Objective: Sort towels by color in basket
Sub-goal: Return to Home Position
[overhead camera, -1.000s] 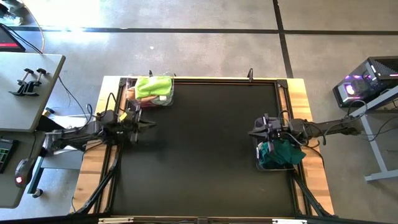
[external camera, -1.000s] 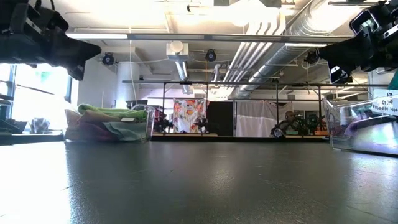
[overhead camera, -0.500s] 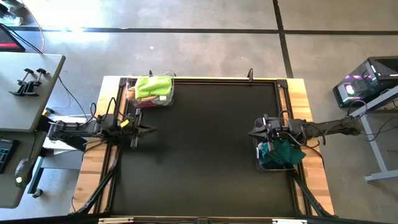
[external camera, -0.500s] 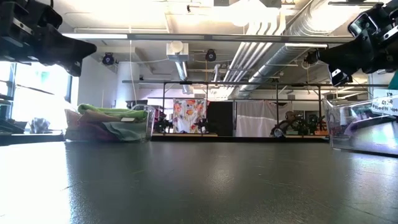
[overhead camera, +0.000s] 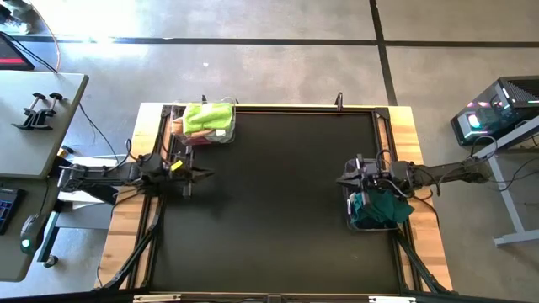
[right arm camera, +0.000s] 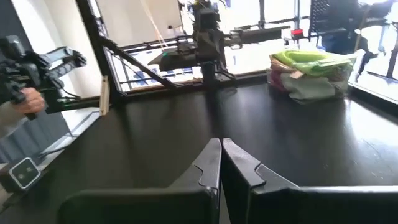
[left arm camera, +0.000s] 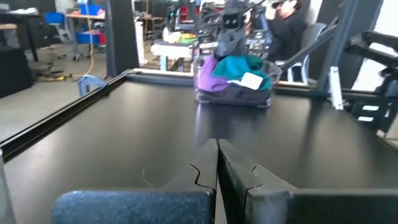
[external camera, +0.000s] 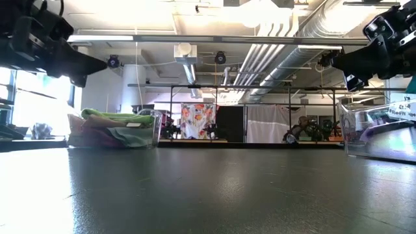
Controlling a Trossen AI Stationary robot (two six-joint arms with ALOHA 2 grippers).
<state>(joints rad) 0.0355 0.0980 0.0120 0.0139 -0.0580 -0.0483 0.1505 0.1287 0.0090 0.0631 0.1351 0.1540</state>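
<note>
Towels (overhead camera: pixel 208 118) in light colours sit in the far-left bin (overhead camera: pixel 232 137); dark towels (overhead camera: pixel 381 206) sit in the right bin (overhead camera: pixel 370 227) — none loose on the table (overhead camera: pixel 278 210). My left gripper (overhead camera: pixel 206 174) and right gripper (overhead camera: pixel 339 179) — both closed, empty. Sorting looks done.

The white label (external camera: pixel 403 108) on the clear bin (external camera: pixel 374 135) carries writing too blurred to read.

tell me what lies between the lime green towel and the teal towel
Bare black mat in the high view; both grippers hang over its edges, the right one beside the dark teal towel.
</note>
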